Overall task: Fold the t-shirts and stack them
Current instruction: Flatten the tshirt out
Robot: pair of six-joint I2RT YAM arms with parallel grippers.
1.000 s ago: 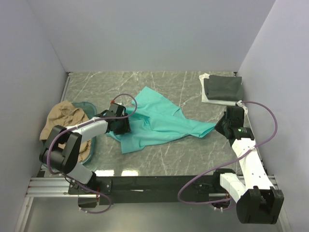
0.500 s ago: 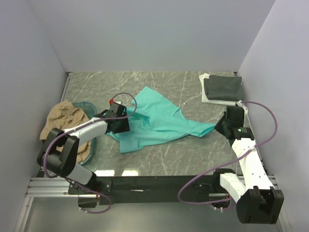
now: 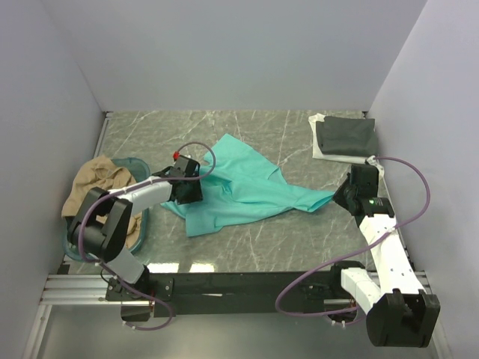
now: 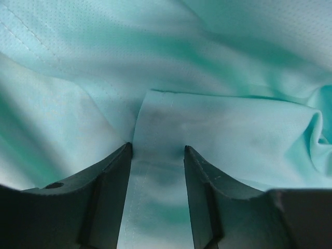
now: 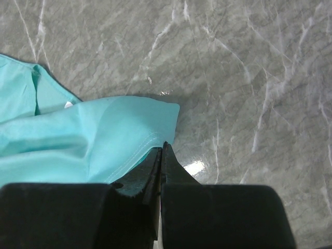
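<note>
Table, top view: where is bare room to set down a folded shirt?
Free: marble between the teal t-shirt and back wall, also between it and the near edge. Crowded: basket at left, dark grey shirt far right.

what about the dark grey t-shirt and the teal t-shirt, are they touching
Apart. The top external view shows bare marble tabletop between the dark grey t-shirt at the far right and the teal t-shirt spread mid-table.

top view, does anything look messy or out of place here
Two things. The teal-green t-shirt lies rumpled and skewed across mid-table, unfolded, one corner drawn out to the right. At the left, the tan t-shirt is heaped over the basket and spills past its rim. The dark grey t-shirt in the far right corner looks tidy.
</note>
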